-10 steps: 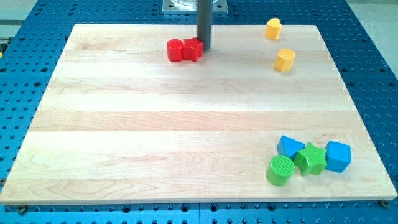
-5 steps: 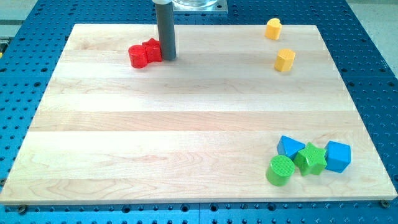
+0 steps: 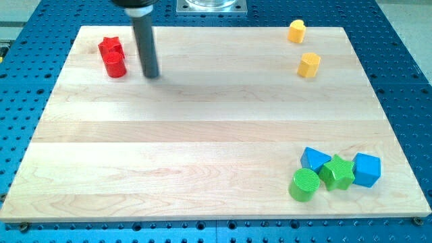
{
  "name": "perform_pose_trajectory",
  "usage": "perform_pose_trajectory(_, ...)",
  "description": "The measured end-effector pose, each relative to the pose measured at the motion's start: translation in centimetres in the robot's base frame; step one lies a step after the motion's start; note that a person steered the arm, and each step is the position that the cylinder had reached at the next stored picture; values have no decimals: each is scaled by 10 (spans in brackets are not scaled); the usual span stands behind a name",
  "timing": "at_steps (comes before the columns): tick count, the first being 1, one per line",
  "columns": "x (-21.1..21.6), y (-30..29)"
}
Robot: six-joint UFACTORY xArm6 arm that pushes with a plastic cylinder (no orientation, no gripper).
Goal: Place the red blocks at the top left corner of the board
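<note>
Two red blocks sit touching near the board's top left corner: a red star-like block (image 3: 109, 47) behind a red cylinder (image 3: 115, 65). My tip (image 3: 151, 75) rests on the board just to the right of the red cylinder, with a small gap between them. The dark rod rises from the tip toward the view's top.
Two yellow blocks (image 3: 296, 31) (image 3: 309, 65) lie at the top right. At the bottom right cluster a green cylinder (image 3: 304, 184), a green star (image 3: 337, 171) and two blue blocks (image 3: 314, 159) (image 3: 366, 169). The wooden board (image 3: 202, 135) lies on a blue perforated table.
The two red blocks have been pushed left along the top edge to the top left corner. My tip moved left with them and now stands slightly apart from them.
</note>
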State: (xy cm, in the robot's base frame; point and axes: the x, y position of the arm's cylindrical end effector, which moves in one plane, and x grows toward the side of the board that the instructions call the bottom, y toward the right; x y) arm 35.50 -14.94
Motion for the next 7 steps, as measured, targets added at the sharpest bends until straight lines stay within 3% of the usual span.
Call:
perform_pose_trajectory(1, -1, -61)
perform_pose_trajectory(2, -35, -53)
perform_pose_trajectory(3, -19, -53)
perform_pose_trajectory(4, -23, -14)
perform_pose_trajectory(6, -71, -51)
perform_pose_trajectory(7, -49, -59)
